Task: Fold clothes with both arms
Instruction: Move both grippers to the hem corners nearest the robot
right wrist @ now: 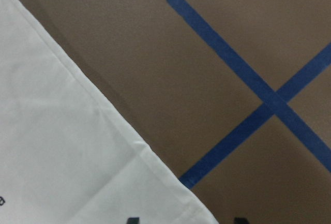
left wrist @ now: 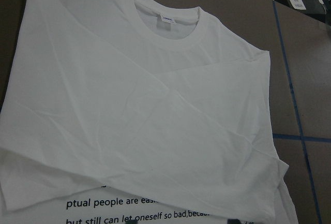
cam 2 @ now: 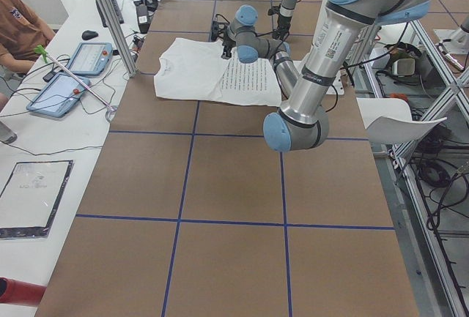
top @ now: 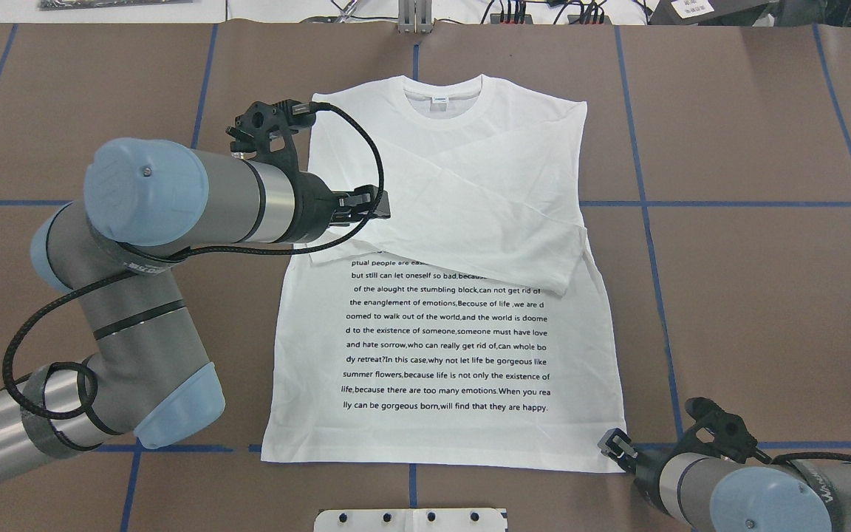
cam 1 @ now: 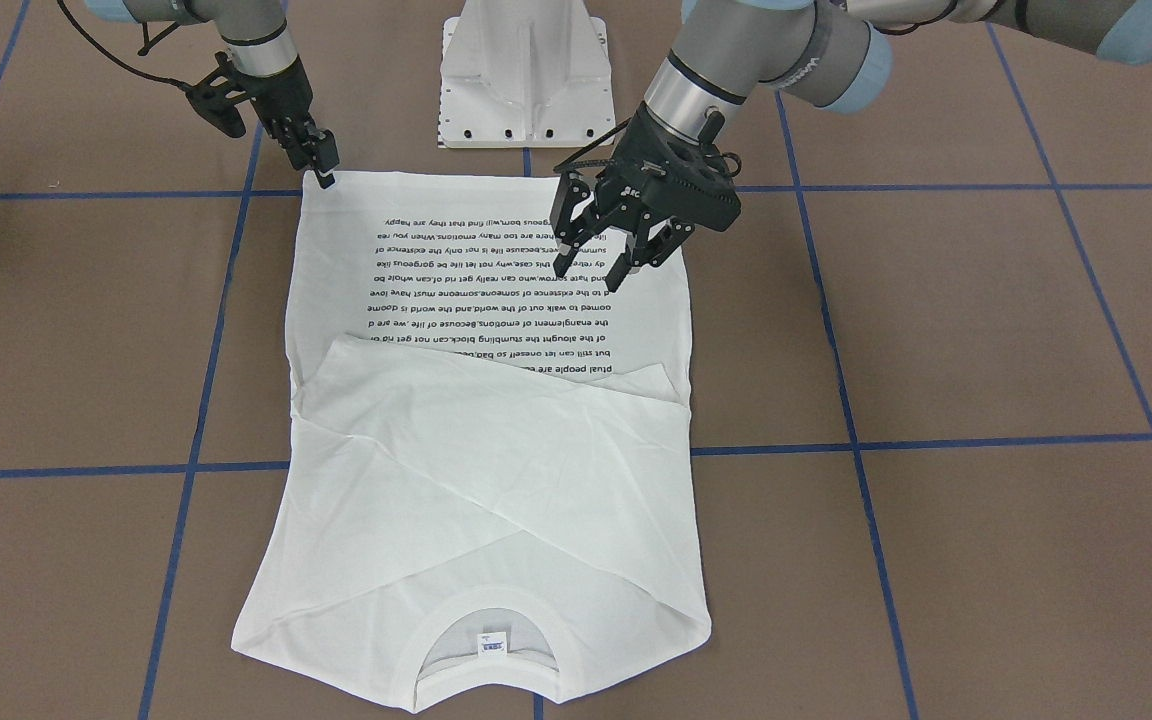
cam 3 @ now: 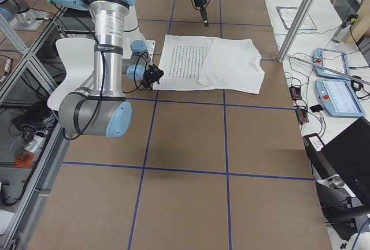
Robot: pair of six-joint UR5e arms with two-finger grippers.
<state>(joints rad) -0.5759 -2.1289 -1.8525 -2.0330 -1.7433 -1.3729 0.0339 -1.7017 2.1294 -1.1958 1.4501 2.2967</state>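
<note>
White T-shirt: lay flat on desk, sleeves crossed inward for hem fold.
Left gripper: open, hovered over print.
Right gripper: open, straddled hem corner, apparently to pinch it.

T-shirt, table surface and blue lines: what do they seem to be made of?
T-shirt: soft matte knit, likely cotton; it creases and has a ribbed collar. Table surface: matte brown, possibly a paper-like sheet. Blue lines: adhesive tape, going by one ragged end.

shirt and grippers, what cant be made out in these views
T-shirt neck label: print too small in every view.
Printed text: top lines hidden under the folded sleeve, overhead and front-facing.
Right gripper: touching the hem corner or not; too small front-facing, fingertips cut off in wrist view.
</note>
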